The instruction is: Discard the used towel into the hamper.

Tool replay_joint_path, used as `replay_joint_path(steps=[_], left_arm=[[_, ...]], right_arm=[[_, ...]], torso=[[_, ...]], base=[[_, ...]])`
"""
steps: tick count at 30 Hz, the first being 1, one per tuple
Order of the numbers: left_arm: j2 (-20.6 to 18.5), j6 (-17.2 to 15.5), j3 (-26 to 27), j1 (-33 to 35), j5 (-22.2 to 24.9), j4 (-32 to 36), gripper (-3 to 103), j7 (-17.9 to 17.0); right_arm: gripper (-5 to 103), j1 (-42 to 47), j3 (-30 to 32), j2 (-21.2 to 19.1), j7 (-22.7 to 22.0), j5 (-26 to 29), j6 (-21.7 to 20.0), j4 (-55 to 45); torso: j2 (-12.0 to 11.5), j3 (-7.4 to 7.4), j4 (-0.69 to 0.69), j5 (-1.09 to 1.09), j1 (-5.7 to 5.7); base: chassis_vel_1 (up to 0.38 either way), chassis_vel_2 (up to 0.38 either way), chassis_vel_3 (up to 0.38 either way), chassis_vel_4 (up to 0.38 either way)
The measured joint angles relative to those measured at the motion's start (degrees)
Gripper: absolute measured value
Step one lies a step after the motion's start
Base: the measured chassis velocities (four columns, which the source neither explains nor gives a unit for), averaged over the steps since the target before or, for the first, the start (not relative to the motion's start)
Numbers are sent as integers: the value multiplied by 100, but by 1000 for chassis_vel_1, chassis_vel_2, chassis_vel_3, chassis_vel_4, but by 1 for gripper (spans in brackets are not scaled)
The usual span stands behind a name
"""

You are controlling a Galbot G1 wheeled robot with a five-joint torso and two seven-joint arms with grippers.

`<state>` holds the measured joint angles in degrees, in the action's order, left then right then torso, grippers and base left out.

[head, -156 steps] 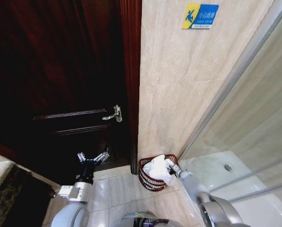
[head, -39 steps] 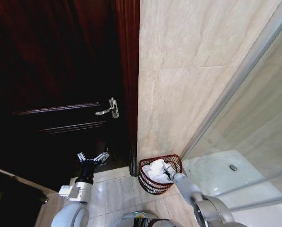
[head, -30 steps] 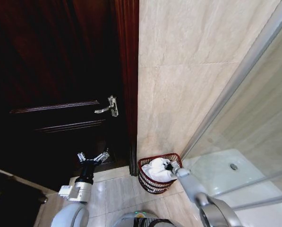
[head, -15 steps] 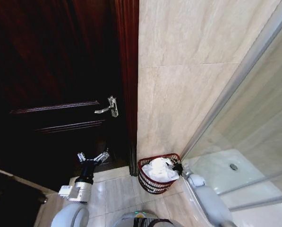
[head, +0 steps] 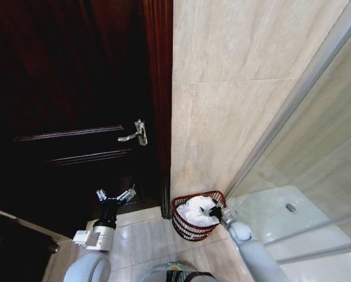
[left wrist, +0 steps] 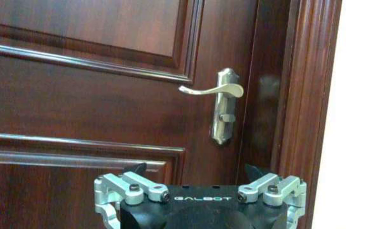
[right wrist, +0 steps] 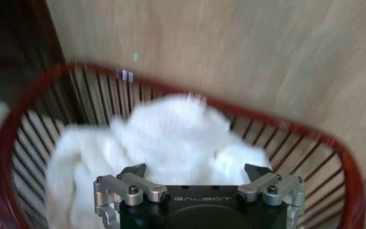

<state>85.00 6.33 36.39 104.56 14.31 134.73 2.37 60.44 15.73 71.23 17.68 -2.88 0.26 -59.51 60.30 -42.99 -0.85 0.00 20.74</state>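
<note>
The hamper (head: 184,227) is a dark red wire basket standing on the floor against the beige wall, just right of the door frame. The white used towel (head: 197,211) lies bunched inside it. My right gripper (head: 216,211) hovers at the hamper's right rim, open and holding nothing. In the right wrist view that gripper (right wrist: 196,171) sits just above the towel (right wrist: 170,129), inside the red rim of the hamper (right wrist: 335,143). My left gripper (head: 115,196) is held still and open before the dark door, well left of the hamper.
A dark wooden door with a silver lever handle (left wrist: 209,89) fills the left, its frame (head: 161,117) next to the hamper. A sloping glass shower screen (head: 293,111) and a white shower tray with a drain (head: 291,207) close off the right. Pale floor tiles lie in front.
My right gripper has let the towel go and risen at the hamper's right rim. The towel stays in the hamper. The left arm has not moved.
</note>
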Motion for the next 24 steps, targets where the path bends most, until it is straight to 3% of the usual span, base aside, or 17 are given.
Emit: replay_joint_path(steps=[7,16,20,24], left_arm=[[0,0,0,0,0,0,100,0],[0,0,0,0,0,0,100,-1],[0,0,0,0,0,0,100,-1],[0,0,0,0,0,0,100,-1]], right_arm=[[100,-1056,-93,397,-340,-512,456,1864],[100,-2216,25,790,-369,-211,516,3402],[100,-2349,50,927,-402,-150,472,3667],[100,-2083,29,897,-409,-66,428,3252]], torso=[[7,-4,-1,0,4],[12,-7,2,-5,5],[14,-8,3,-5,6],[15,-8,-1,-1,7]], base=[[0,0,0,0],[0,0,0,0],[0,0,0,0],[0,0,0,0]])
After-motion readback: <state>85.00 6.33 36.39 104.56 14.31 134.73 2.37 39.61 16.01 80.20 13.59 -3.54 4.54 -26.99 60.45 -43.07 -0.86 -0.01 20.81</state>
